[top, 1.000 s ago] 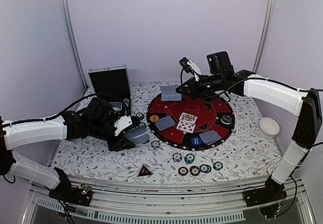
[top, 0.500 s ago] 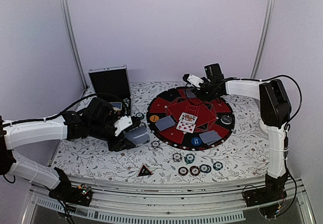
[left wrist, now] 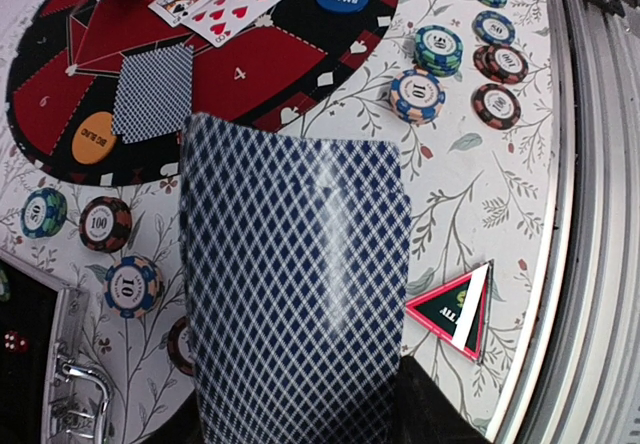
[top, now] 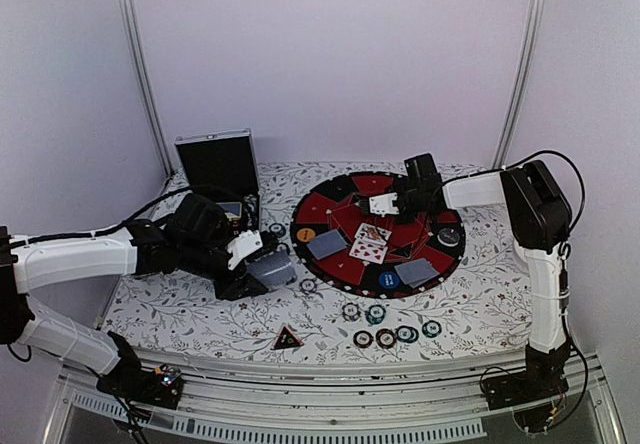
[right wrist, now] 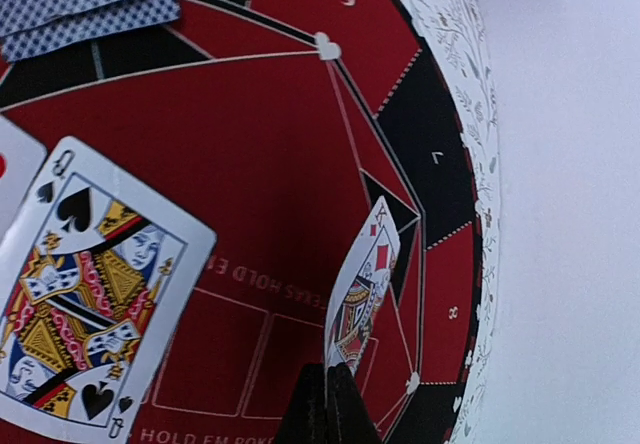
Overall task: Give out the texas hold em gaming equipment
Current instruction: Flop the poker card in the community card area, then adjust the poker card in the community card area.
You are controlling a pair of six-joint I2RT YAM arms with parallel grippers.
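Note:
My left gripper [top: 258, 269] is shut on a deck of blue-diamond-backed playing cards [left wrist: 295, 294], held low over the cloth left of the round mat [top: 330, 209]. Over the mat's middle, my right gripper [right wrist: 328, 409] is shut on the bottom edge of one face card of diamonds [right wrist: 362, 289], which stands on edge. Two face-up cards [top: 371, 242] and face-down cards [top: 325, 245] lie on the mat, along with the orange [top: 306, 234], blue [top: 389, 280] and black [top: 449, 236] buttons. Chips [top: 375, 314] are scattered near the front, and the triangle [top: 288, 338] lies near the front edge.
An open silver-edged black case [top: 218, 164] stands at the back left, just behind my left arm. More chips [left wrist: 130, 284] lie between the case and the mat. The table's front rail [left wrist: 590, 214] runs close by the triangle.
My right arm folded in and came down from the mat's far edge to its middle, carrying the card, which now shows its face. The left arm and its deck stayed put.

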